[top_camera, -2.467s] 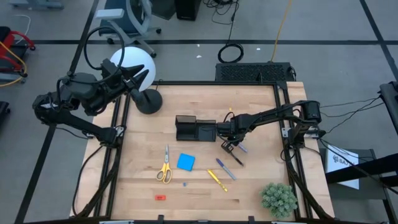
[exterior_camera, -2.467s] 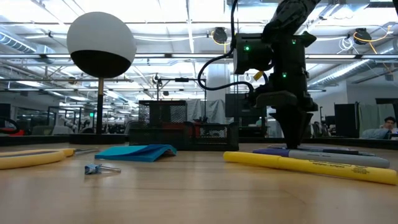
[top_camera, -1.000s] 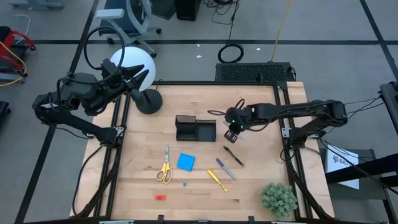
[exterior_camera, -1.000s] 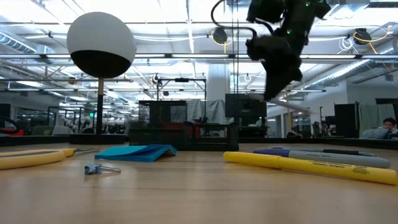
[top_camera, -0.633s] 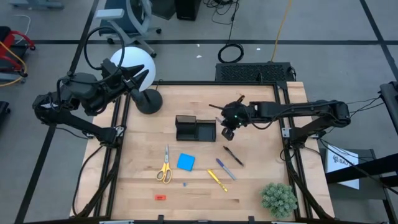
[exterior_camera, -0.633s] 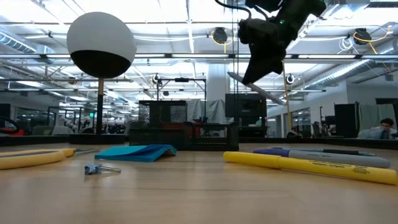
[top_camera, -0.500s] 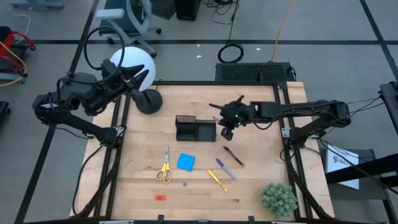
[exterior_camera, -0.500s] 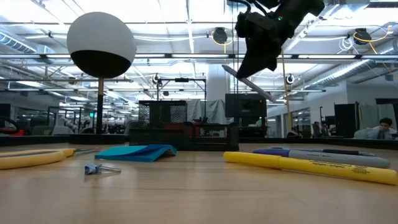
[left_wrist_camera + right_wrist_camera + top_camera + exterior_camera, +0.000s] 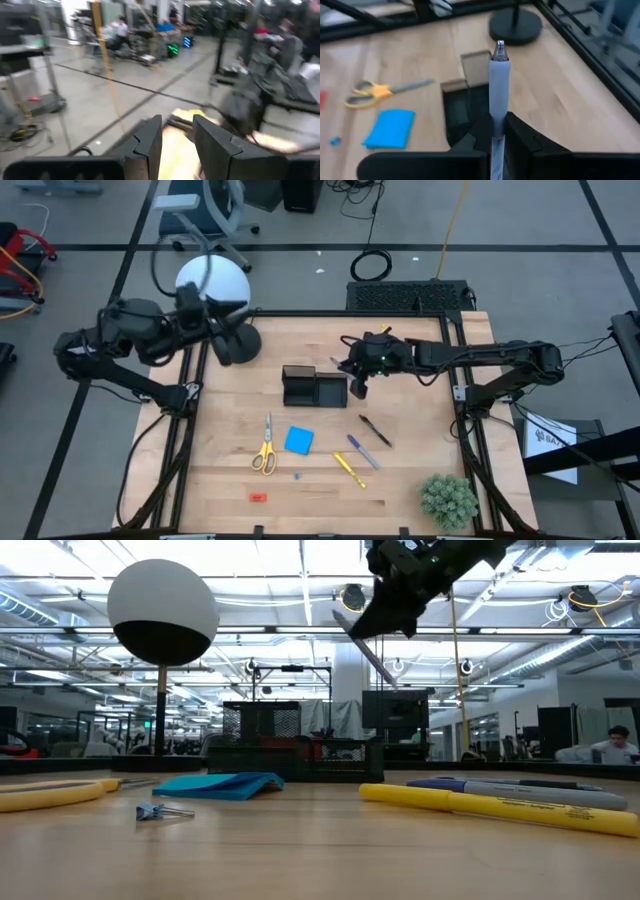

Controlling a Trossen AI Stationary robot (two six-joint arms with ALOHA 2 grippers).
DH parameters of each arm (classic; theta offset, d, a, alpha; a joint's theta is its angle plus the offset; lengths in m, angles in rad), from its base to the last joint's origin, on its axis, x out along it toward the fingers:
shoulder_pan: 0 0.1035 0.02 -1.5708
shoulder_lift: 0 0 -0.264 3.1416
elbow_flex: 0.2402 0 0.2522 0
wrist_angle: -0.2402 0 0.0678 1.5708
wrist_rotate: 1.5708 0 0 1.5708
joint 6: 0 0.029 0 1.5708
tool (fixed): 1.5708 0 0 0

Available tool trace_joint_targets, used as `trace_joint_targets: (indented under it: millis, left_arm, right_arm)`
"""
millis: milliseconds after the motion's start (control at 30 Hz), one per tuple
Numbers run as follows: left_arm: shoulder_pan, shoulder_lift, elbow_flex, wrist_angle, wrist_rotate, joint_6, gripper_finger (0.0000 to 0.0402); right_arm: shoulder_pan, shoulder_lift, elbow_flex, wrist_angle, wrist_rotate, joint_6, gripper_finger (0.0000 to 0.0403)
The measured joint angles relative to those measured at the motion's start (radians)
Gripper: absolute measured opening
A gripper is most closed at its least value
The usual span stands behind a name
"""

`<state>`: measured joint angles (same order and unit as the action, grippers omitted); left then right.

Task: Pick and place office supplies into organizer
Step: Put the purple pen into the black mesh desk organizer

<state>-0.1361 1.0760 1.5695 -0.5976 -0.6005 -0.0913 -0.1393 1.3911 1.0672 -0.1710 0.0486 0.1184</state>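
My right gripper (image 9: 356,376) is shut on a purple-grey pen (image 9: 499,85) in the air just right of the black organizer (image 9: 314,387). The gripper and the slanted pen (image 9: 365,643) show high in the low view. On the table lie yellow-handled scissors (image 9: 265,445), a blue pad (image 9: 299,441), a black pen (image 9: 375,430), a purple-grey pen (image 9: 363,452), a yellow pen (image 9: 348,470) and a red piece (image 9: 258,497). My left gripper (image 9: 232,316) is open and empty at the far left, above the lamp base (image 9: 238,342). My right gripper pinches the pen's barrel (image 9: 496,131) between its two fingers, which lie across it. The pen's tip end (image 9: 500,47) sticks out well beyond the fingers, over the organizer. The pen is lifted clear of the table and slants in the low view.
A lamp with a white globe (image 9: 210,280) stands at the far left corner. A green plant ball (image 9: 447,500) sits at the near right. A small blue clip (image 9: 297,476) lies near the pad. The table's right half near the gripper is bare wood.
My right gripper has risen with the pen and gone toward the table's left, up to the organizer's right end; the pen has turned with it. My left arm has begun to move, its gripper swinging toward the lamp base.
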Motion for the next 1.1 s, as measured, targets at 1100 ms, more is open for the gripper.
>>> trace_joint_targets:
  millis: [1100]
  left_arm:
    - [0.132,-0.269,-0.9,0.778,0.346,0.036,0.012]
  right_arm:
    - [-0.01,0.0,0.0,0.455,-0.241,-0.014,0.0022]
